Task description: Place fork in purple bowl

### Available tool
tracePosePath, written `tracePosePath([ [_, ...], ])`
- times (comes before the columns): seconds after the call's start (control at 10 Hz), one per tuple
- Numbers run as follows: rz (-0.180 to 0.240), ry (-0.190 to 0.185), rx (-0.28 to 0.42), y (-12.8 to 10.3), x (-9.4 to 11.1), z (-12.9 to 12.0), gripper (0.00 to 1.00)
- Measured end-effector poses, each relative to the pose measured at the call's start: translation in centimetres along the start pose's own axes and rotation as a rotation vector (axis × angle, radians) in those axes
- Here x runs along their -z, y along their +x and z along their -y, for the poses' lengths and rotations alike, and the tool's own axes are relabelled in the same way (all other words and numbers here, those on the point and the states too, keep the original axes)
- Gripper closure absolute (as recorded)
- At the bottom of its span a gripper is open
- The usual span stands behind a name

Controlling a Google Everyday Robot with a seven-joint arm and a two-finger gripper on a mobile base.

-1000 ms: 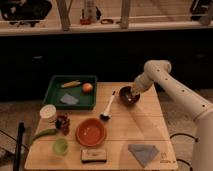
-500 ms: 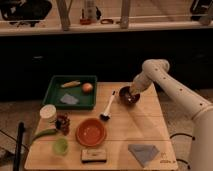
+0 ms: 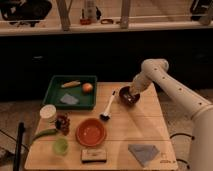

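Note:
The purple bowl [image 3: 128, 99] sits on the wooden table [image 3: 145, 127] near its far right edge. My gripper [image 3: 131, 92] hangs at the end of the white arm [image 3: 170, 87], right over the bowl and down at its rim. I cannot make out the fork; it is hidden at the gripper or inside the bowl.
A white-handled brush [image 3: 108, 106] lies just left of the bowl. A green tray [image 3: 56, 100] holds a banana, an orange and a cloth. An orange bowl [image 3: 91, 132], a green cup [image 3: 61, 145], a white cup [image 3: 48, 113], a sponge [image 3: 94, 155] and a grey cloth [image 3: 144, 152] are nearer the front.
The gripper has shifted slightly left over the purple bowl. Nothing else on the table has moved.

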Motion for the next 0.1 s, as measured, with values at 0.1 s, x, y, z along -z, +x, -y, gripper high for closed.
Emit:
tracePosePath([
  [0.1, 0.000, 0.000, 0.001, -0.03, 0.04, 0.02, 0.20],
])
